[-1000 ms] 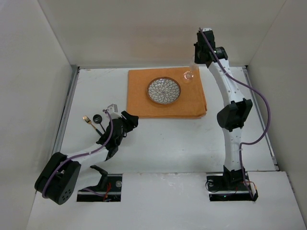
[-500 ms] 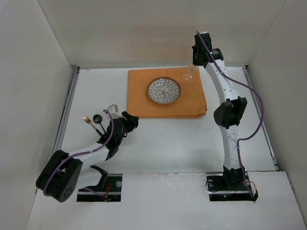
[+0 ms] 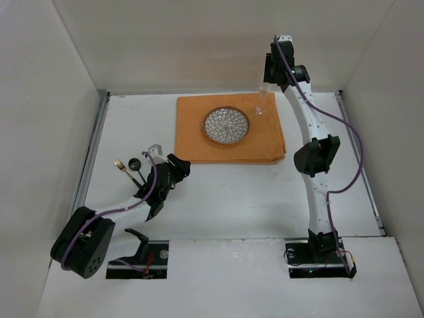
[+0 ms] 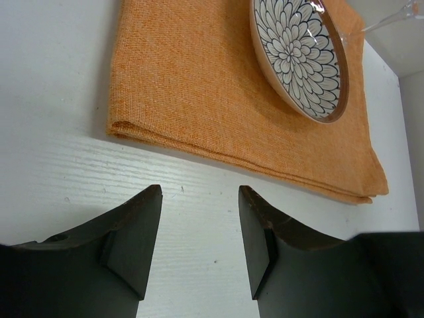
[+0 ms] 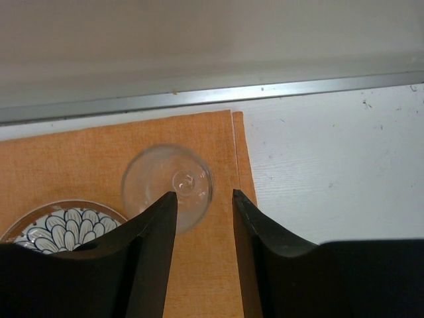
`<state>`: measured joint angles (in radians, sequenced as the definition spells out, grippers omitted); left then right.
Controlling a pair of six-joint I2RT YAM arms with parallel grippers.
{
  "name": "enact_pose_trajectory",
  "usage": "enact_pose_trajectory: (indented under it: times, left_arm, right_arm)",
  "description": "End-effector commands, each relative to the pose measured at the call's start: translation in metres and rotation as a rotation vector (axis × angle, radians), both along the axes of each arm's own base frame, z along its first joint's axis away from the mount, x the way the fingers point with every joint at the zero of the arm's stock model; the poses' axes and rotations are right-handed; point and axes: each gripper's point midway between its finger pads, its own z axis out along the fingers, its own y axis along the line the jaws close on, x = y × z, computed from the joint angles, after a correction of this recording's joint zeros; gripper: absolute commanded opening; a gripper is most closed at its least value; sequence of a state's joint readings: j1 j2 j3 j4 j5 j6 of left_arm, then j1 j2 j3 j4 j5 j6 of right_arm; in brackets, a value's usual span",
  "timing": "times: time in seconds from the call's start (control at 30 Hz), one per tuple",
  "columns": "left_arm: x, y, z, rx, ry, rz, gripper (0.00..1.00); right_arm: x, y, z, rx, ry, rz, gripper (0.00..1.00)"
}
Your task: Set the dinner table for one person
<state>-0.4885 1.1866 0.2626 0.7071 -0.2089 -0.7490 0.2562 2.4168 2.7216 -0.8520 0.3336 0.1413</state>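
Plate (image 3: 226, 125) centred on cloth (image 3: 192, 142) — glass (image 3: 260, 109) right-rear; fork (image 3: 120, 165) left, on dinner table (image 3: 232, 199).

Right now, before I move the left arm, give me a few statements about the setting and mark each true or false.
The plate sits on the orange cloth. True.
The glass lies on its side. False: it stands upright on the cloth's far right corner.
The left tool is open and empty. True.
The gold fork lies beside the plate on the cloth. False: it lies on the bare table, left of the cloth.
The right tool is open above the glass. True.
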Motion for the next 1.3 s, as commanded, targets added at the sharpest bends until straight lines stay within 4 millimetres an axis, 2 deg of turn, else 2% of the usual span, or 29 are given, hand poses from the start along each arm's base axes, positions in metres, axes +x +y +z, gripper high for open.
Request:
enact_pose_trajectory:
  times: [0.0,0.3,0.43,0.63,0.8,0.87,0.93,0.97,1.0,1.07,1.13,1.2,1.27]
  left_arm:
    - [0.011,-0.004,0.025,-0.044,-0.068,0.003,0.48]
    - [0.012,-0.005,0.023,-0.042,-0.062,0.004,0.48]
    - [0.012,-0.002,0.025,-0.04,-0.071,0.013,0.48]
    - [0.012,-0.002,0.023,-0.036,-0.065,0.011,0.48]
    - [0.011,-0.003,0.025,-0.029,-0.072,0.007,0.47]
    - [0.011,-0.003,0.029,-0.031,-0.082,0.007,0.47]
    - [0.01,-0.002,0.031,-0.025,-0.084,0.01,0.47]
    - [0.011,-0.001,0.031,-0.021,-0.082,0.014,0.45]
    - [0.011,0.0,0.03,-0.012,-0.074,0.014,0.4]
    - [0.013,0.003,0.026,0.018,-0.051,0.026,0.34]
    - [0.017,0.007,0.017,0.066,-0.024,0.048,0.26]
    - [0.017,0.006,0.014,0.095,-0.003,0.049,0.19]
    - [0.019,0.006,0.017,0.115,-0.014,0.064,0.17]
  right_arm:
    - [0.001,-0.003,0.046,0.036,-0.119,-0.029,0.45]
    - [-0.008,-0.008,0.079,0.052,-0.18,-0.043,0.45]
    - [-0.019,-0.006,0.108,0.069,-0.233,-0.038,0.48]
    - [-0.048,-0.003,0.167,0.095,-0.335,-0.012,0.57]
    - [-0.077,-0.006,0.183,0.107,-0.345,-0.009,0.56]
    - [-0.095,0.001,0.182,0.12,-0.347,0.013,0.48]
    - [-0.124,0.012,0.179,0.149,-0.382,0.055,0.24]
    - [-0.142,0.019,0.177,0.185,-0.409,0.079,0.15]
    - [-0.164,0.03,0.175,0.25,-0.435,0.111,0.09]
    - [-0.215,0.056,0.168,0.385,-0.486,0.22,0.08]
    - [-0.26,0.073,0.149,0.471,-0.521,0.301,0.09]
    - [-0.286,0.078,0.115,0.523,-0.512,0.32,0.11]
    - [-0.299,0.078,0.078,0.552,-0.465,0.304,0.13]
